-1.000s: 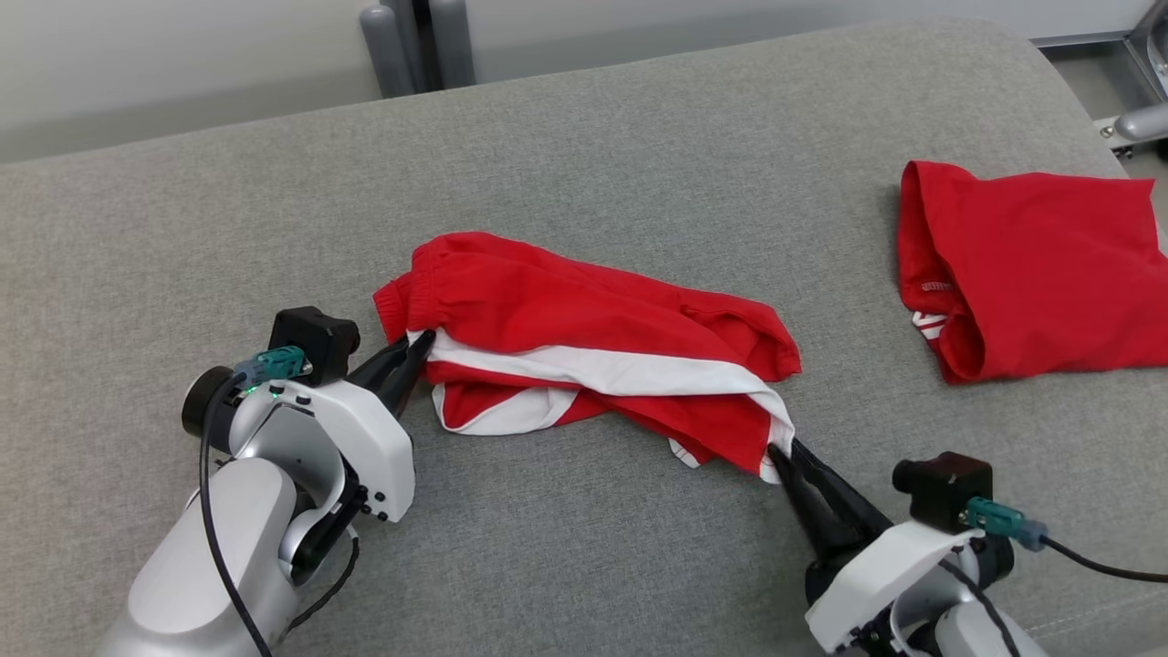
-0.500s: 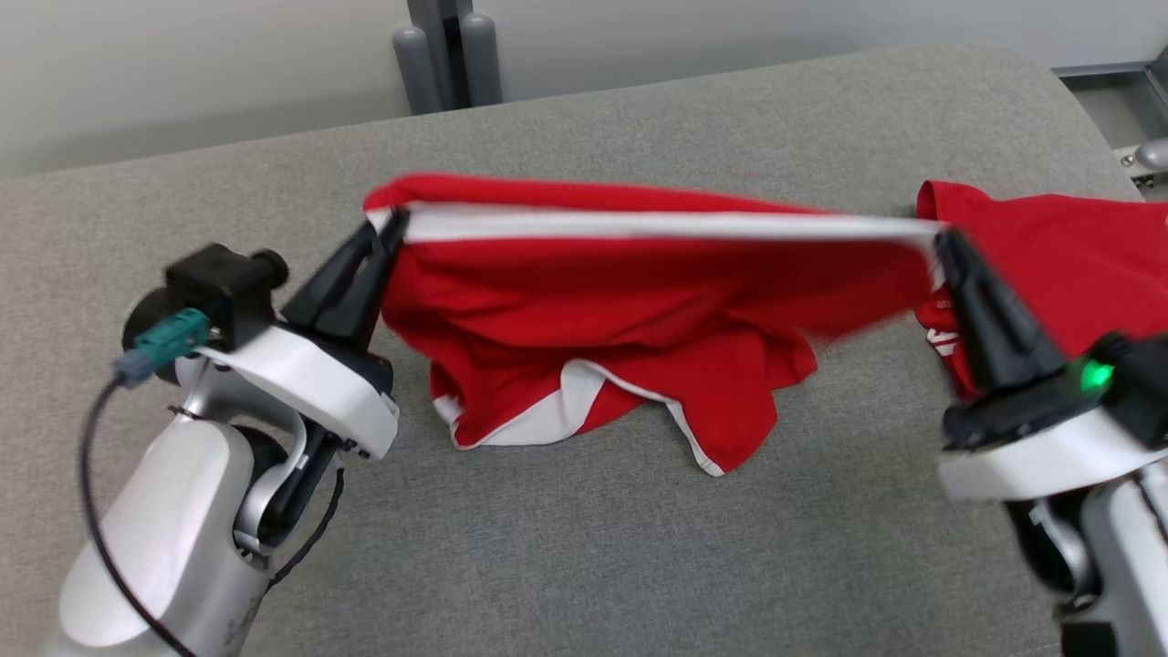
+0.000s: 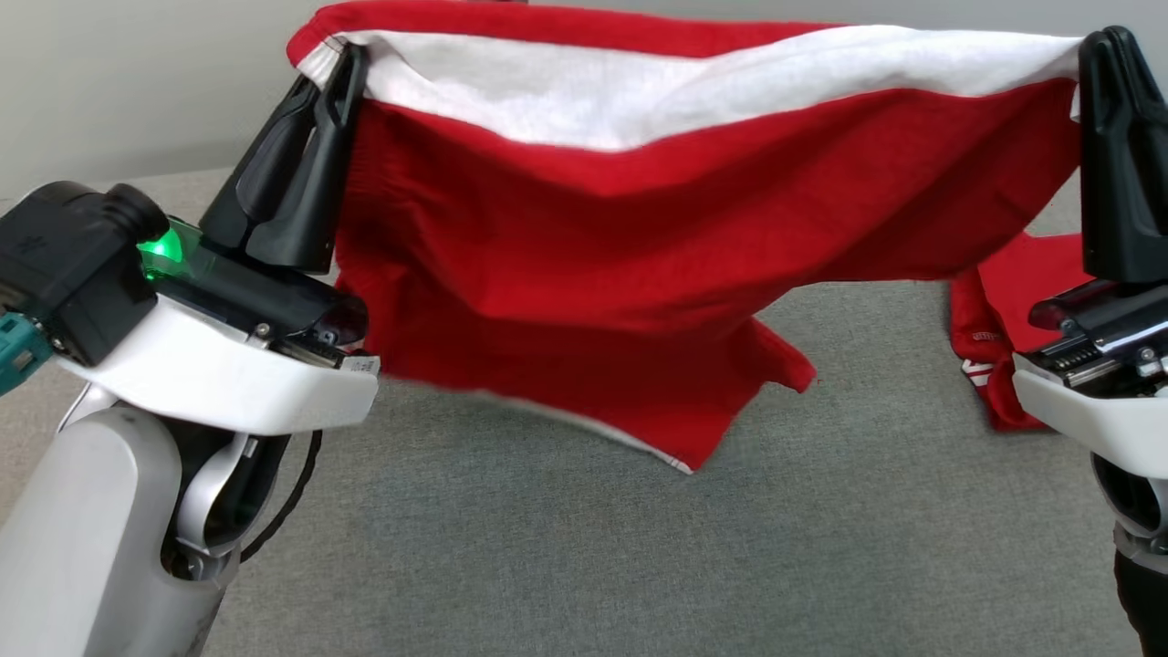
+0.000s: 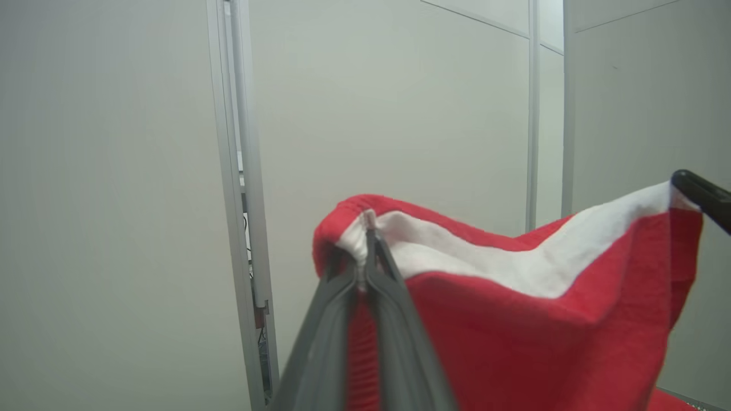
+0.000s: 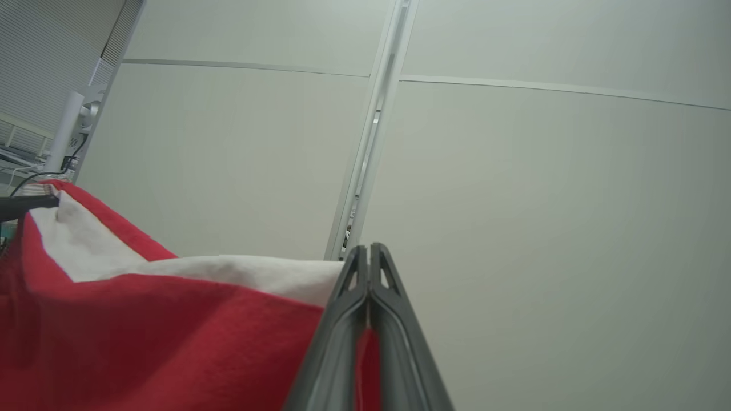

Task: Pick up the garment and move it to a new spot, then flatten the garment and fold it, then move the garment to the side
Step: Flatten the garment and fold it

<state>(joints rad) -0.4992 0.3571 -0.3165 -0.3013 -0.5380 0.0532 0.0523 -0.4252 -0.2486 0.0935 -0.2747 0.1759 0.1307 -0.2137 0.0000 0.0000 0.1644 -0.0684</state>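
Head view: left hand (image 3: 349,57) and right hand (image 3: 1107,38), each clamped on a top corner, stretch the garment (image 3: 639,237) above the tabletop (image 3: 547,547), likely so it hangs flat for moving.

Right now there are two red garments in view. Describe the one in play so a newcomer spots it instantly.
Start at the grey fabric-covered surface. Above it, a red cloth garment with a broad white band hangs stretched between the left gripper and right gripper, each shut on a top corner. The other red garment lies on the surface at the right, ungripped.
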